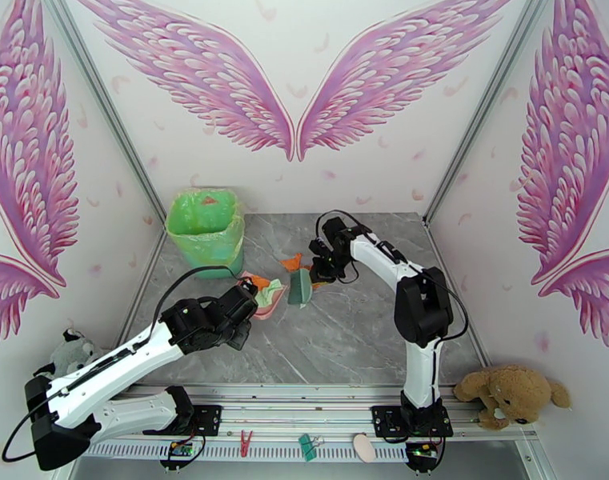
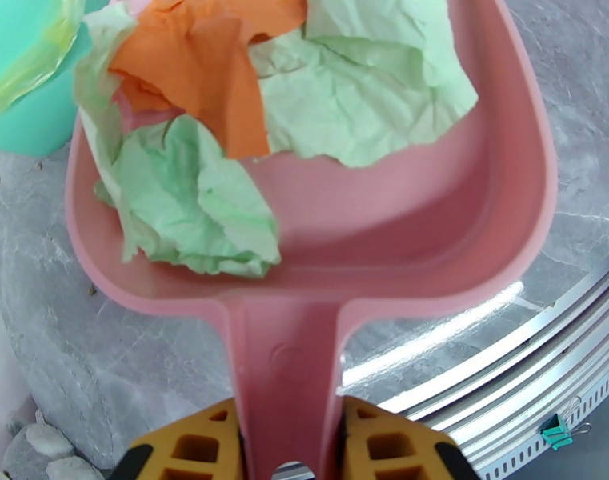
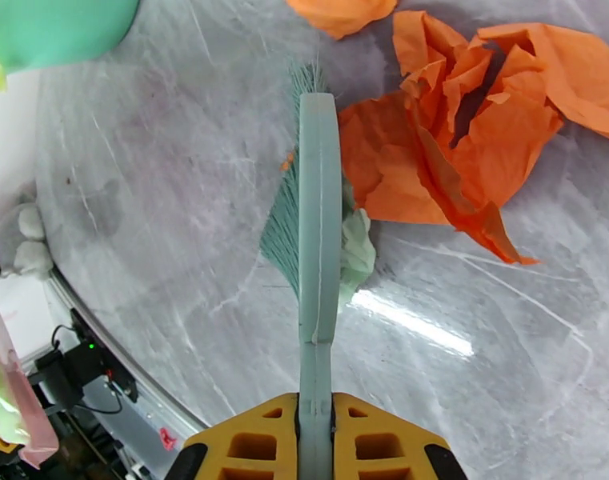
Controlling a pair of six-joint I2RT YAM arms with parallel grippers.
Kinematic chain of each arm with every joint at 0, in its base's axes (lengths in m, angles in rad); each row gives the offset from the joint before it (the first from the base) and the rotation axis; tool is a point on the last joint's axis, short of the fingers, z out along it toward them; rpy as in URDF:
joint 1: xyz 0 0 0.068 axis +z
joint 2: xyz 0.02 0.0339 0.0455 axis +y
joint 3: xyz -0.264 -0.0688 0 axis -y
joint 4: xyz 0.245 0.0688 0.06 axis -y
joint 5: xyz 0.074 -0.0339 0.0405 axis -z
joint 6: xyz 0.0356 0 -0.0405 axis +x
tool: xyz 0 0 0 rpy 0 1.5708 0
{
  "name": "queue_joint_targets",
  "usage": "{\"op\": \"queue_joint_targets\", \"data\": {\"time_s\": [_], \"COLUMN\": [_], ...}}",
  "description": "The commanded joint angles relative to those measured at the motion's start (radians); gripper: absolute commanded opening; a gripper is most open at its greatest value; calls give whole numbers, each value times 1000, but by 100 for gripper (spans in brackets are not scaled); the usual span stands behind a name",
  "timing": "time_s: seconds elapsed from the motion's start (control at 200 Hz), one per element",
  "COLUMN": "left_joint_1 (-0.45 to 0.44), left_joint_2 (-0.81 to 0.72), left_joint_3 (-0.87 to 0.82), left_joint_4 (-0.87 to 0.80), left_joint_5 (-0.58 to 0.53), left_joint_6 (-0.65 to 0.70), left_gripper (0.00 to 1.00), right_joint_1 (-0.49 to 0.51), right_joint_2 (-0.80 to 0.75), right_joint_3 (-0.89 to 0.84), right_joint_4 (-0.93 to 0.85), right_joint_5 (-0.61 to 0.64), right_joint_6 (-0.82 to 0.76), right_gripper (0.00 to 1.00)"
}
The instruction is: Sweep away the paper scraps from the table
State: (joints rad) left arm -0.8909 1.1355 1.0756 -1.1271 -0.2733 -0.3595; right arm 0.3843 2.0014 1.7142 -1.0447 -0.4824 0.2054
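Observation:
My left gripper (image 2: pixel 288 454) is shut on the handle of the pink dustpan (image 2: pixel 432 226), which rests on the table (image 1: pixel 344 338) left of centre. Mint and orange paper scraps (image 2: pixel 200 210) lie crumpled in the pan. My right gripper (image 3: pixel 314 446) is shut on the green hand brush (image 3: pixel 318 218), bristles down on the marble. Crumpled orange scraps (image 3: pixel 456 138) lie just right of the brush, and a small mint scrap (image 3: pixel 358 246) touches its side. From above, the brush (image 1: pixel 300 287) stands right beside the dustpan (image 1: pixel 268 302), with orange scraps (image 1: pixel 292 263) behind it.
A green bin (image 1: pixel 206 230) lined with a green bag stands at the back left corner, close behind the dustpan. A brown teddy bear (image 1: pixel 512 394) sits off the front right edge and a plush toy (image 1: pixel 68 354) off the left. Clips lie on the front rail (image 1: pixel 304 446).

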Motion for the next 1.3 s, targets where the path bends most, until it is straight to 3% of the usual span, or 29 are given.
{"op": "queue_joint_targets", "data": {"time_s": [0.0,0.18,0.445,0.705,0.815,1.095,1.295], "left_joint_1": [15,118,211,264,294,354,404], "left_joint_2": [28,90,164,72,111,248,317], "left_joint_3": [20,10,-13,-91,-109,-95,-58], "left_joint_4": [67,131,227,310,334,347,297], "left_joint_5": [13,101,293,235,183,290,301], "left_joint_6": [113,250,512,694,748,832,869], "left_gripper": [0,0,0,0,0,0,0], "right_joint_1": [-31,-65,-54,-28,-27,-48,-90], "right_joint_2": [-79,-68,189,338,350,348,287], "right_joint_3": [3,50,270,414,377,267,158], "right_joint_4": [31,226,402,338,344,353,339], "right_joint_5": [-98,-215,-211,-175,-155,-120,-85], "right_joint_6": [42,257,537,529,513,458,389], "right_gripper": [0,0,0,0,0,0,0]}}
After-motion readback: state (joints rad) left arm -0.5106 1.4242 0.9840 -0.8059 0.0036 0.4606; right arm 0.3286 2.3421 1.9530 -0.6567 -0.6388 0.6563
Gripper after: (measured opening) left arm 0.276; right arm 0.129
